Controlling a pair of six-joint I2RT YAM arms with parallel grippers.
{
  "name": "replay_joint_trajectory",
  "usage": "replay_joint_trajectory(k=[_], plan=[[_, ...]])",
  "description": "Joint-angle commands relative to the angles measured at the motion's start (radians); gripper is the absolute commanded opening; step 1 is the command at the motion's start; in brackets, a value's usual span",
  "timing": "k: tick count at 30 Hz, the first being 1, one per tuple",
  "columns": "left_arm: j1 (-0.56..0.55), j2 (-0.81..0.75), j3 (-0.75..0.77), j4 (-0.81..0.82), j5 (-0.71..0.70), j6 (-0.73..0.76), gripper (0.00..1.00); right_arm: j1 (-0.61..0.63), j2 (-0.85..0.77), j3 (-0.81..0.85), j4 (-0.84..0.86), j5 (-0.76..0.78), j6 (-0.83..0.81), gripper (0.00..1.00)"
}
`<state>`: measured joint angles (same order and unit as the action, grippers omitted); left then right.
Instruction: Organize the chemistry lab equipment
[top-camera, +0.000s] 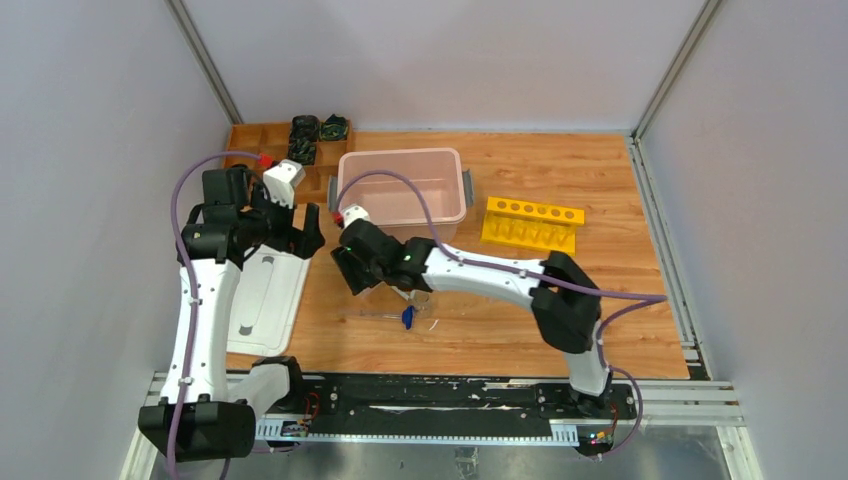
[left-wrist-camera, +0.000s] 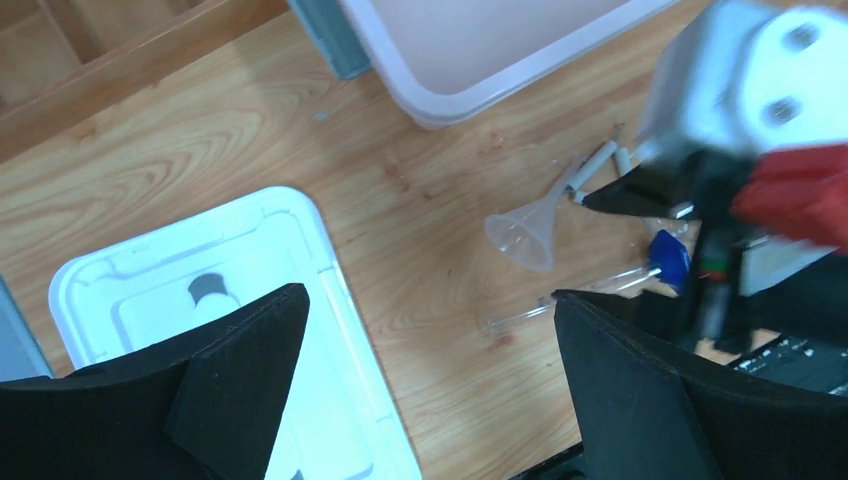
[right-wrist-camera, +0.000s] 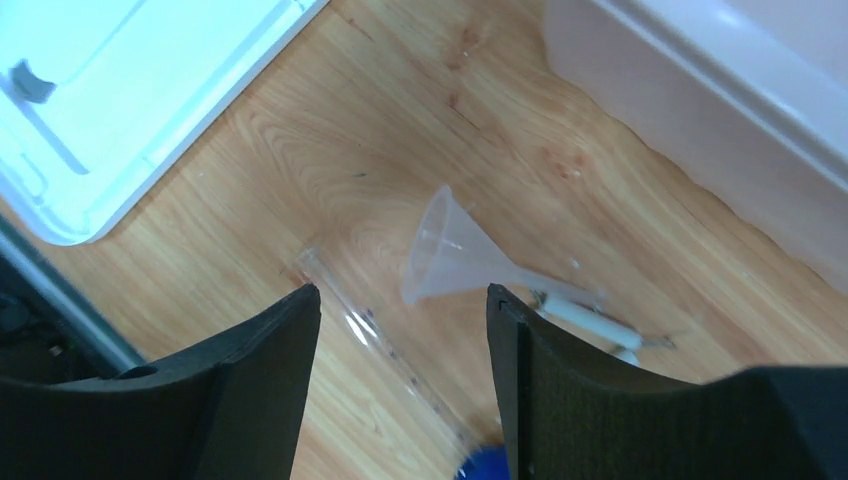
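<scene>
Hovering low over the funnel, the right gripper is holding its fingers spread wide, one on each side of the funnel's mouth and touching nothing. It appears to be lining up a pinch on the cone. The funnel is lying on its side on the table, just in front of the bin, with its stem pointing at the triangle. Whether the two are touching cannot be told. A tube is lying just beside the funnel and crossing under the gripper, so a careless closing could be catching it too. The left gripper is hanging over the lid, likewise spread and carrying nothing, probably parked aside to give the right arm room. The rack is standing right of the bin, well apart from the cluster.
</scene>
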<state>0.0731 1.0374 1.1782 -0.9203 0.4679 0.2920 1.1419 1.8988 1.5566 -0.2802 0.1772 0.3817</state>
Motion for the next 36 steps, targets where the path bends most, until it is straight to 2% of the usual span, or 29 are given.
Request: replay_joint_trajectory(k=[1,13,20,26,36], plan=[[0.058,0.009,-0.021,-0.006,0.023,0.046,1.0,0.03,0.152,0.14,-0.106,0.045,-0.041,0.63],[0.09,0.003,-0.014,-0.005,0.061,0.037,1.0,0.03,0.276,0.181,-0.122,0.202,-0.077,0.35],[0.09,-0.004,-0.032,-0.005,0.081,0.04,1.0,0.031,0.251,0.16,-0.123,0.228,-0.075,0.0],[0.09,-0.002,-0.056,-0.004,0.09,0.073,1.0,0.033,0.087,0.059,-0.122,0.239,-0.09,0.0],[0.089,-0.02,-0.056,-0.005,0.128,0.13,1.0,0.022,-0.386,-0.164,-0.15,0.074,-0.164,0.0]])
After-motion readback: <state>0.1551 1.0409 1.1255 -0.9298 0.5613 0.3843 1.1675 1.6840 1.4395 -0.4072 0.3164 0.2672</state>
